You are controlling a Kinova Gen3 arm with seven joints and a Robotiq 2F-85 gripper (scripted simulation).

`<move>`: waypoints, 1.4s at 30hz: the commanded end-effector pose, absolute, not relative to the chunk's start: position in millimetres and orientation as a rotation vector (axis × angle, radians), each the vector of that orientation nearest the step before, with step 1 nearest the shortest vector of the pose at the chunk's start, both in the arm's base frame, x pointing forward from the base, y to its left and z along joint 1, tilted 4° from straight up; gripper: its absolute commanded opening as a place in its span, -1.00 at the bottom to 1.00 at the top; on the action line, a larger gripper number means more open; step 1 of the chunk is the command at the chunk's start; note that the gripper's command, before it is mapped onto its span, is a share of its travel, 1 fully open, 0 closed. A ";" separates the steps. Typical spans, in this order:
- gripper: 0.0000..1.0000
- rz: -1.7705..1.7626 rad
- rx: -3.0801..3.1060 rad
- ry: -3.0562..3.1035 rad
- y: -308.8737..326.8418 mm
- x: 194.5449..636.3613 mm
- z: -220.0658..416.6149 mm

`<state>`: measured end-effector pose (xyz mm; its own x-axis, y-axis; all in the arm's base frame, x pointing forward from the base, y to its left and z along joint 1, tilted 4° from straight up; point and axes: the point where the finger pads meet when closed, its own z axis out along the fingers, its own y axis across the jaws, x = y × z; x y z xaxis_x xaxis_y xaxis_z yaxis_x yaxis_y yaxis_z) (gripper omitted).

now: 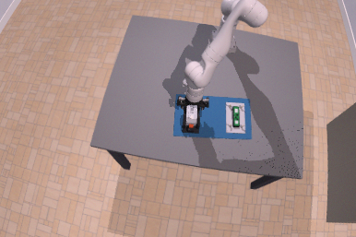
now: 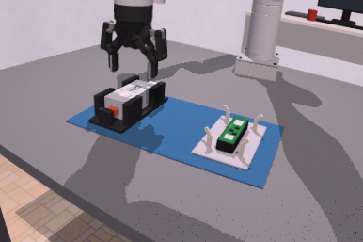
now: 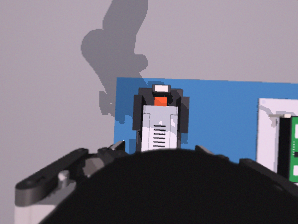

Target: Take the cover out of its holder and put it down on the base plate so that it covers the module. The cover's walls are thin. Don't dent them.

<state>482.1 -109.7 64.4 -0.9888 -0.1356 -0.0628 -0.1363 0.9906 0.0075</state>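
The light-grey, box-shaped cover (image 1: 192, 114) (image 2: 134, 93) (image 3: 160, 127) sits in the black, open-sided holder (image 1: 198, 129) (image 2: 133, 109) (image 3: 184, 114). In the top view its long axis runs 12 to 6 o'clock, with the small orange block (image 1: 191, 126) (image 2: 113, 108) (image 3: 160, 101) at 6 o'clock; in the exterior view, 2 to 8 o'clock. The black two-finger claw (image 1: 193, 102) (image 2: 133, 72) (image 3: 159, 151) is fully open above the cover, gripping nothing. In the top view, the green-topped black module (image 1: 236, 116) (image 2: 233, 132) (image 3: 295, 145) lies at 3 o'clock. Wrist view: the claw's black body hides the cover's 6 o'clock end; the frame cuts off the module
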 end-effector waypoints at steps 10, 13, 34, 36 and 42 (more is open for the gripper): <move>1.00 0.018 -0.212 3.064 -108.1 488.1 16.3; 1.00 0.018 -0.212 3.064 -108.1 488.1 16.3; 1.00 0.018 -0.213 3.064 -108.1 488.9 7.7; 1.00 0.018 -0.212 3.064 -108.2 488.8 8.0; 1.00 0.018 -0.212 3.064 -108.2 488.6 8.7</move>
